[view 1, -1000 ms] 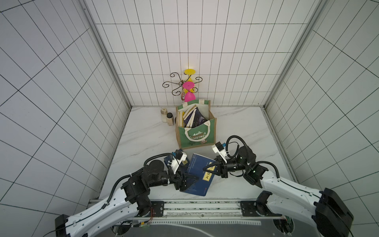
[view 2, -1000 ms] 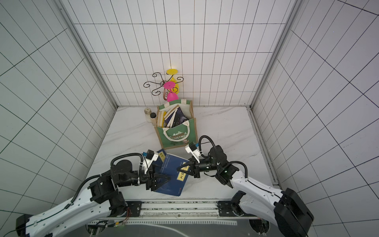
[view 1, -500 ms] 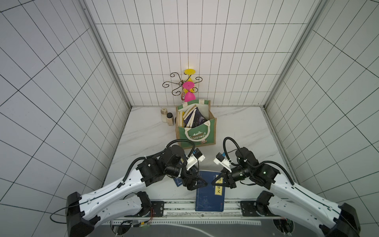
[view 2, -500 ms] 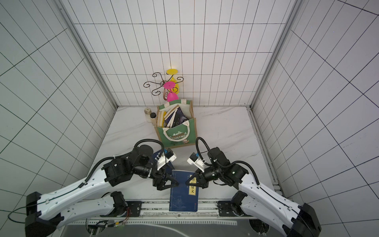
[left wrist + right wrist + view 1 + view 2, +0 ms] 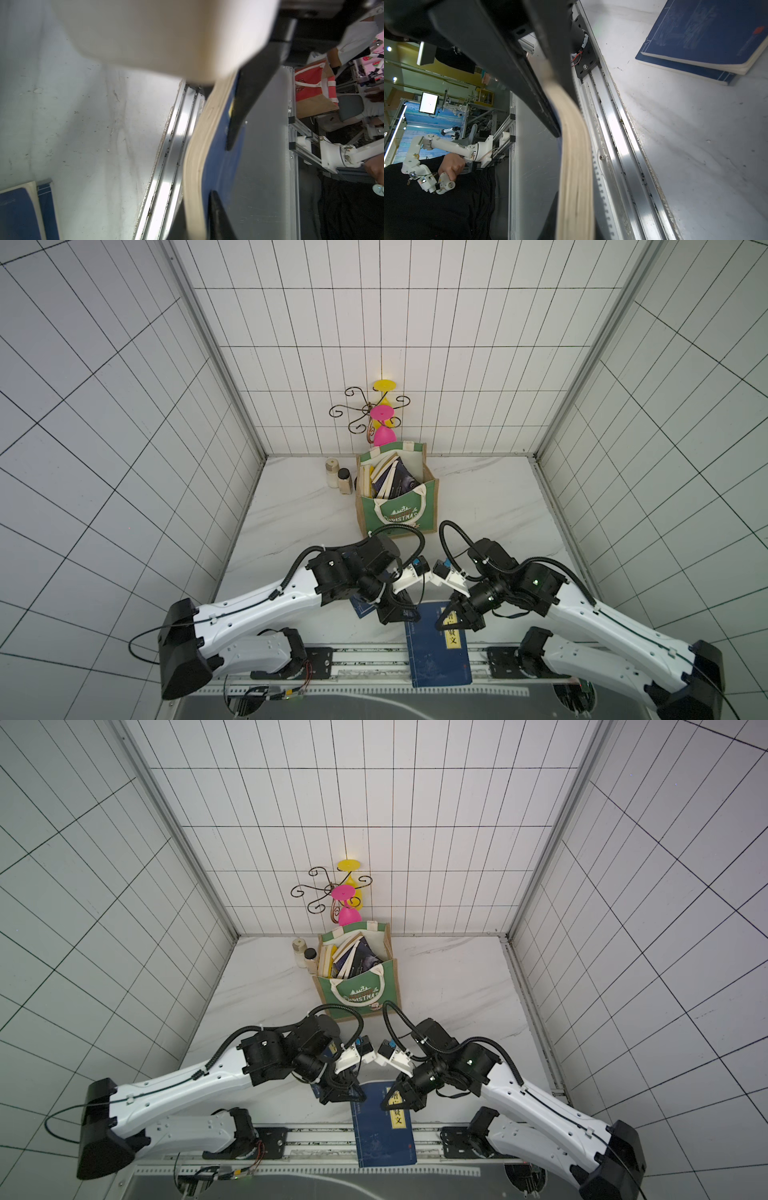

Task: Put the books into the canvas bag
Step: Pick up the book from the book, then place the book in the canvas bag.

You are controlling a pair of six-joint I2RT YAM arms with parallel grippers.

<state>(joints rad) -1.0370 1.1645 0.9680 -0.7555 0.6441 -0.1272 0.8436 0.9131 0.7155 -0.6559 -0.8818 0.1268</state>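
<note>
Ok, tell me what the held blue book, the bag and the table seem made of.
Blue book: paper with a soft matte cover; its cream page edge bows in the wrist views. Bag: coarse woven cloth, likely jute, tan sides, green front panel, white strap handles. Table: smooth white with grey veins, marble or a printed imitation; cannot tell which.

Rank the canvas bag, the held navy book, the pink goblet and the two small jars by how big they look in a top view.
1. canvas bag
2. navy book, though it is held up nearer the camera, so that is unsure
3. pink goblet
4. the two jars, which look alike, unranked
</note>
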